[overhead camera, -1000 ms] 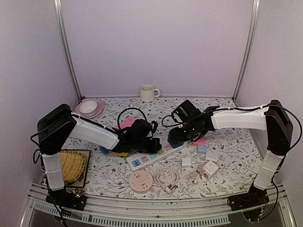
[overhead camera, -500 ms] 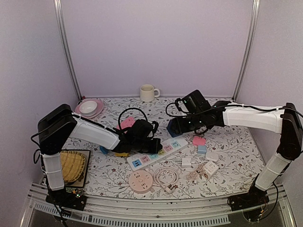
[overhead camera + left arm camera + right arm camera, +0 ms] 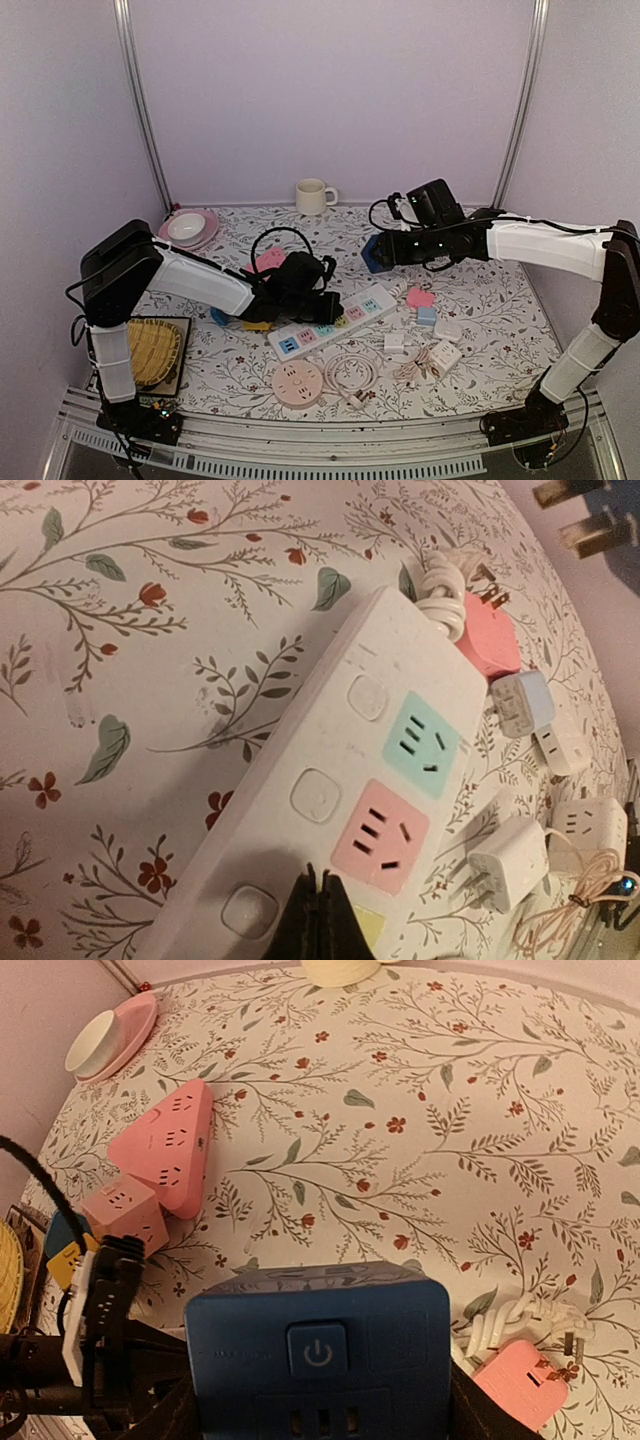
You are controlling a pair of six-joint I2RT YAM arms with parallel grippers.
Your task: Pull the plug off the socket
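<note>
Plug (image 3: 318, 1330) sits clamped in right gripper (image 3: 385, 250), apart from power strip (image 3: 330, 323) under closed left gripper (image 3: 318, 920).

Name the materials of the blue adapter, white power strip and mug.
The blue adapter looks like smooth moulded plastic with a slight sheen; the white power strip, matte plastic, faintly speckled; the mug, probably glazed ceramic, though it is distant.

Cream mug (image 3: 314, 196) and pink plate (image 3: 206, 235)

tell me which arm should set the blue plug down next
Right: the right gripper holds the blue plug above the table, while the left gripper is shut, its tips on the power strip.
</note>
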